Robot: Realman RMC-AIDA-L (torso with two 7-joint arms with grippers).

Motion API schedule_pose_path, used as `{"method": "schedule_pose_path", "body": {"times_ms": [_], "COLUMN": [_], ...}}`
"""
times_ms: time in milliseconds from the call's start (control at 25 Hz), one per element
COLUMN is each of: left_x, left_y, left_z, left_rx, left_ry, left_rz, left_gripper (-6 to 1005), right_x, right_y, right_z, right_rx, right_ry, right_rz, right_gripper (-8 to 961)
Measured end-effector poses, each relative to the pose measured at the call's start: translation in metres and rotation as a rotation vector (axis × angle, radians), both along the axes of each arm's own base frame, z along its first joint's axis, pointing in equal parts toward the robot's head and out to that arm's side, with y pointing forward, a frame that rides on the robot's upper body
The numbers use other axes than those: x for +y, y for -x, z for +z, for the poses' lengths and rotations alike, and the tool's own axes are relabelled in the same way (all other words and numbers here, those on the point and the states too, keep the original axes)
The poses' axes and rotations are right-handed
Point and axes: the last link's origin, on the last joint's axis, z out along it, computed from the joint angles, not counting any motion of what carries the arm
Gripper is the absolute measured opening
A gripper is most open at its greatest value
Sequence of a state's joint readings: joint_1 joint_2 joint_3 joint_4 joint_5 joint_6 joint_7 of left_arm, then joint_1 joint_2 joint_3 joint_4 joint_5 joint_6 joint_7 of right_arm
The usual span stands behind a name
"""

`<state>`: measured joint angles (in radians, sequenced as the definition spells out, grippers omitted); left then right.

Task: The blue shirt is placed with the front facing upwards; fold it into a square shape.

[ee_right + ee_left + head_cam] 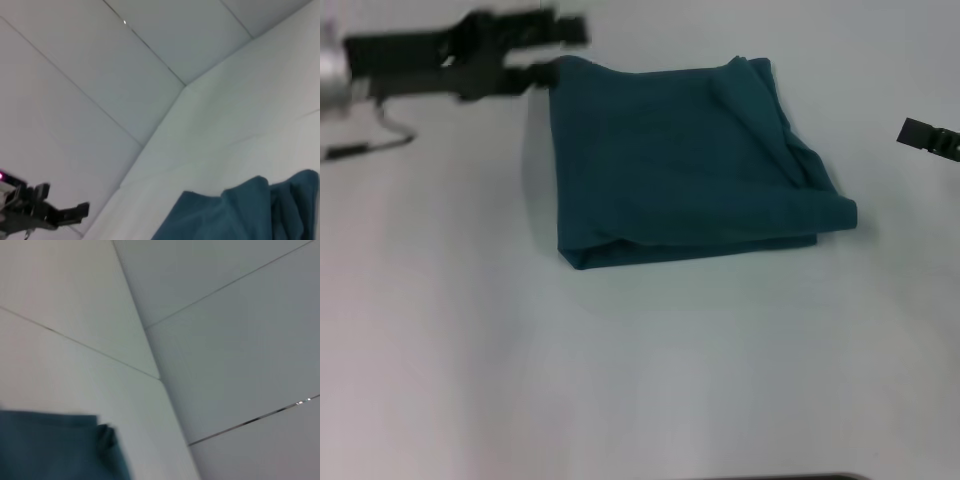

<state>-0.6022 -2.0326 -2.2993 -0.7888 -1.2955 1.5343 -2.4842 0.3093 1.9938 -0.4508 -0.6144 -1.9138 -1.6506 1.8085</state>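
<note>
The blue shirt [685, 165] lies folded into a rough square on the white table [620, 380]. The left gripper [560, 48] is at its far left corner, jaws parted, hovering above the cloth. The right gripper [930, 138] is well apart, at the right edge; whether its jaws are parted or closed I cannot tell.

shirts: 1 blue shirt [680, 165] | claws: 2 — left claw [555, 48], right claw [920, 133]

Left hand [560, 48] extended at far left, fingers parted, right hand [928, 137] barely visible at right edge
</note>
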Motion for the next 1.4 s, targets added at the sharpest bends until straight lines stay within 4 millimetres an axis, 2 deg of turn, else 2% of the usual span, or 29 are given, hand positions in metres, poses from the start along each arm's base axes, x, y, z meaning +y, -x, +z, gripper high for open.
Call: {"method": "schedule_pose_path", "body": {"times_ms": [80, 200, 360, 560, 720, 960, 1200, 1400], "left_x": [-0.014, -0.031, -0.049, -0.064, -0.07, -0.063, -0.052, -0.054], "left_y": [0.021, 0.042, 0.059, 0.074, 0.077, 0.083, 0.078, 0.059], "left_z": [0.004, 0.007, 0.004, -0.003, -0.012, -0.035, -0.054, -0.046], "left_rx": [0.015, 0.031, 0.058, 0.097, 0.084, 0.076, 0.062, -0.07], "left_ry": [-0.016, -0.048, -0.051, -0.014, 0.021, 0.065, 0.07, 0.086], "left_rz": [-0.002, -0.017, -0.035, -0.02, 0.029, 0.254, 0.319, 0.266], "left_gripper": [860, 886, 877, 870, 869, 867, 864, 862], "right_x": [0.005, 0.016, 0.04, 0.078, 0.102, 0.127, 0.131, 0.127], "right_y": [0.001, 0.003, 0.011, 0.035, 0.062, 0.1, 0.108, 0.101], "right_z": [0.001, 0.008, 0.027, 0.046, 0.047, 0.048, 0.049, 0.052], "right_rx": [-0.017, -0.05, -0.094, -0.24, -0.361, -0.409, -0.403, -0.398], "right_ry": [0.039, 0.115, 0.226, 0.318, 0.377, 0.382, 0.377, 0.377], "right_rz": [-0.006, -0.025, -0.101, -0.179, -0.188, -0.172, -0.179, -0.197], "right_gripper": [900, 900, 899, 899, 899, 899, 900, 900]}}
